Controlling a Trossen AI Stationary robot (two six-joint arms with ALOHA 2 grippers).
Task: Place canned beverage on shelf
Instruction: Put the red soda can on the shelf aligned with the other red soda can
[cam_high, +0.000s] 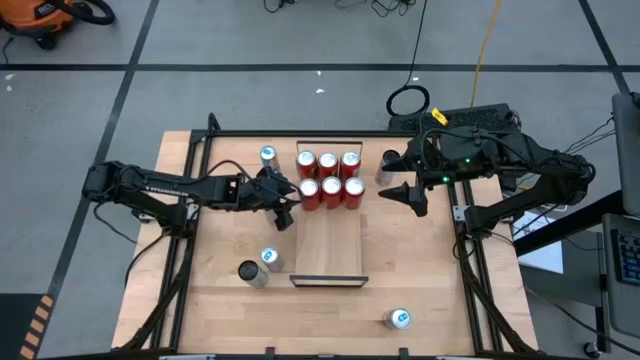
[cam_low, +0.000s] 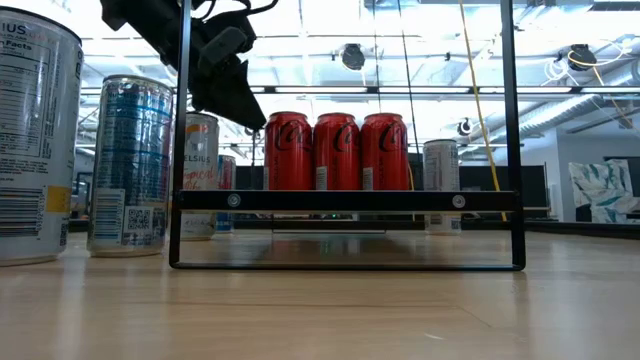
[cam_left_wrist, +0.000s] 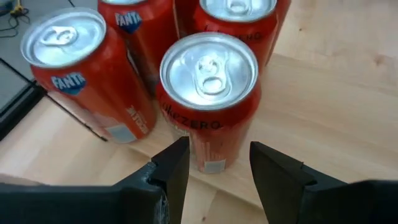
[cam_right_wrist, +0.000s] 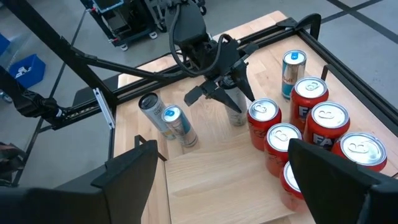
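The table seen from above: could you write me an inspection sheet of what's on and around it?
Surface: wooden table with black rails, bare between the items.
Job's things: shelf lies mid-table; six red cans stand in two rows at its far end.
Clutter: loose silver cans stand off the shelf on both sides.
Grippers: left gripper open, fingers just short of the near-left red can; right gripper open, empty, waiting right of the shelf.
Cables: yellow cable and a black coil on the floor behind.
Surroundings: grey floor; orange machine in one corner.
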